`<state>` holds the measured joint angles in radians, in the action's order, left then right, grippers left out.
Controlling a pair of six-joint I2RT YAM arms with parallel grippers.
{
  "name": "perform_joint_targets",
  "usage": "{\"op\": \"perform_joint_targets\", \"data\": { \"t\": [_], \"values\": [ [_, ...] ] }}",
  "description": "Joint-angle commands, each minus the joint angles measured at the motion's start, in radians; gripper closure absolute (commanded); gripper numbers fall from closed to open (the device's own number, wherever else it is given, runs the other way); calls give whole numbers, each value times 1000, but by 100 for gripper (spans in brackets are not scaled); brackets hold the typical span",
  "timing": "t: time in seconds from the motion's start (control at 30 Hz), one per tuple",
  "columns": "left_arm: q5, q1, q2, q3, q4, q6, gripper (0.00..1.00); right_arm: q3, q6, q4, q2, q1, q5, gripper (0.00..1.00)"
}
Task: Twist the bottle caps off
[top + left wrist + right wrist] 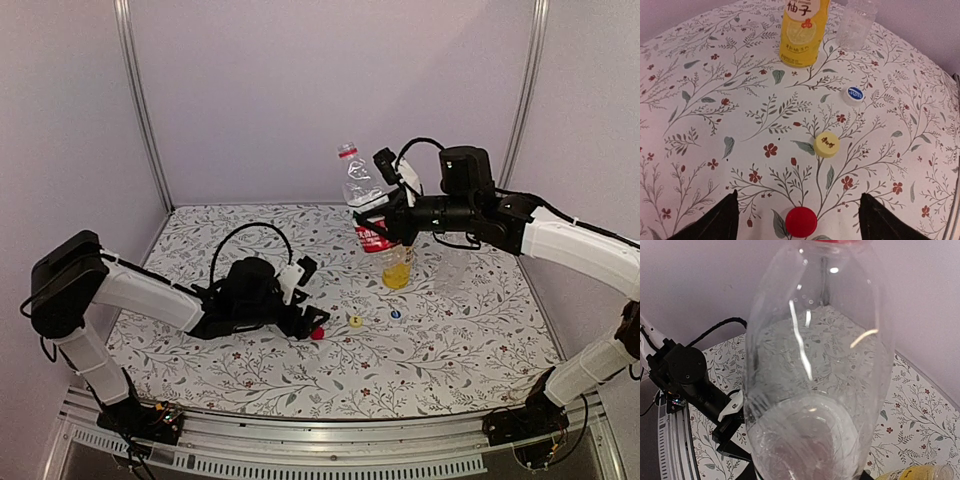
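Note:
The red cap (317, 333) lies on the table, and in the left wrist view (801, 221) it sits between my fingers. My left gripper (312, 325) (797, 212) is open, low over the table, jaws wide either side of the cap without touching it. The yellow cap (354, 321) (826, 145) and blue cap (395, 314) (854, 94) lie loose to its right. My right gripper (388, 228) (810, 474) is shut on the clear red-and-white labelled bottle (362, 195) (815, 365), held tilted above the table, its neck without a cap. The yellow-orange bottle (397, 268) (802, 30) stands below it.
The clear unlabelled bottle (452, 265) (856, 22) stands right of the yellow one. The left arm (685, 372) with its black cable shows in the right wrist view. Frame posts (140, 100) rise at the back corners. A metal rail (330, 455) runs along the near edge.

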<state>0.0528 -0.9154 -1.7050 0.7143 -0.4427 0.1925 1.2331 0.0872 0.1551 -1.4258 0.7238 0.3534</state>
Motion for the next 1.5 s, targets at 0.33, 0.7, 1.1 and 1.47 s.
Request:
{"op": "perform_joint_targets", "data": {
  "t": [0.33,0.7,1.1,1.47],
  "values": [
    [155,71,423,170,222,17,11,-52,29,-39,15,-6,173,64],
    [358,153,417,423,264,87,10,-49,103,-35,-26,48,356,61],
    [490,158,315,507,243,170,21,-39,120,-38,-41,62,360,61],
    [545,159,292,514,234,182,42,-41,120,-38,-44,63,349,61]
  ]
}}
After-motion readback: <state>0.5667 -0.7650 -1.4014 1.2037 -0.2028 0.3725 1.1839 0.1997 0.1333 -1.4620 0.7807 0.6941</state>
